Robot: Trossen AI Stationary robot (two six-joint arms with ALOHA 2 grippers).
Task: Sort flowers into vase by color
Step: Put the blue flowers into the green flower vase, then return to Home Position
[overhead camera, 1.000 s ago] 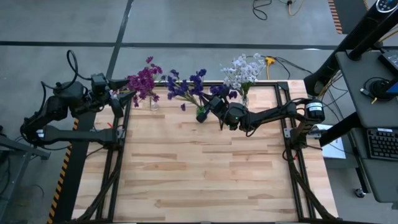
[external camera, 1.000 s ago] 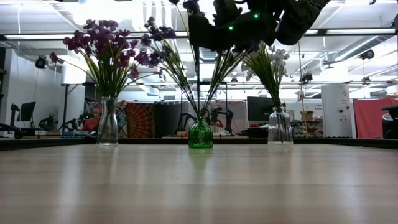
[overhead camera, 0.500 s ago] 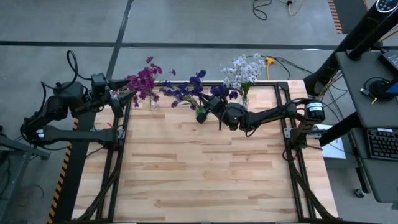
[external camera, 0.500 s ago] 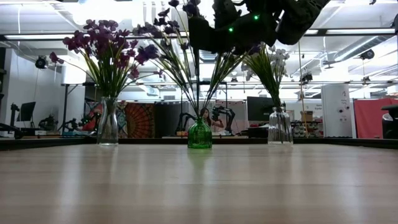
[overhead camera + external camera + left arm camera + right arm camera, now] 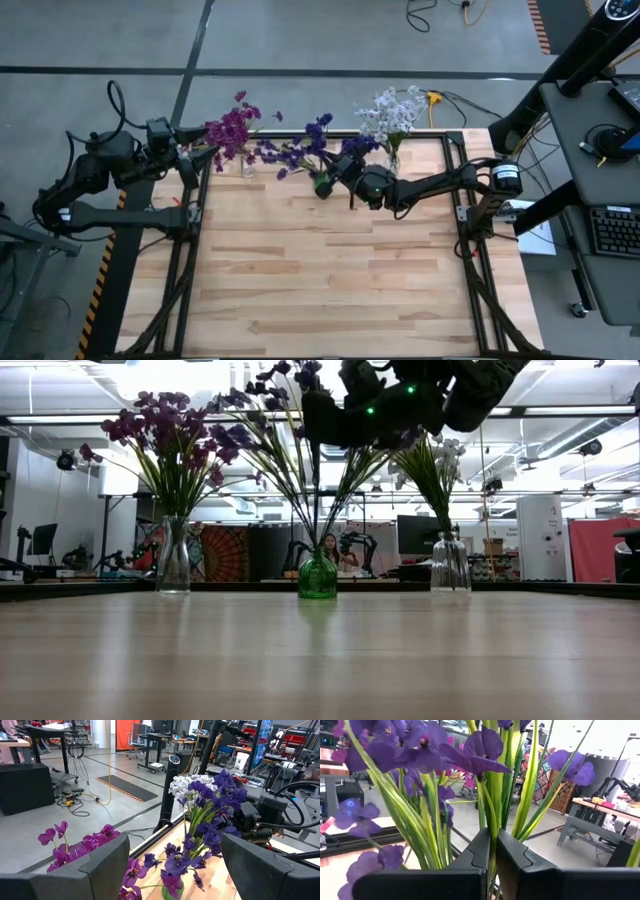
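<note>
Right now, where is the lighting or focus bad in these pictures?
Low view: bright ceiling lights leave the right end effector a dark silhouette. Right wrist view: the blue-violet flowers sit close and soft-edged, window behind washed out. High view: evenly lit.

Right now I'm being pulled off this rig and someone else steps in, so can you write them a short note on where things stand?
Right pincer: shut on a stem of the blue flowers, above the green vase at the table's far edge.
Left pincer: open, empty, parked off the table's far left corner.
Purple flowers stand in the left clear vase, white flowers in the right clear vase, blue ones in the green vase between.
Done: no loose flowers lie on the table.
Left: release that stem and pull the right arm clear.
</note>
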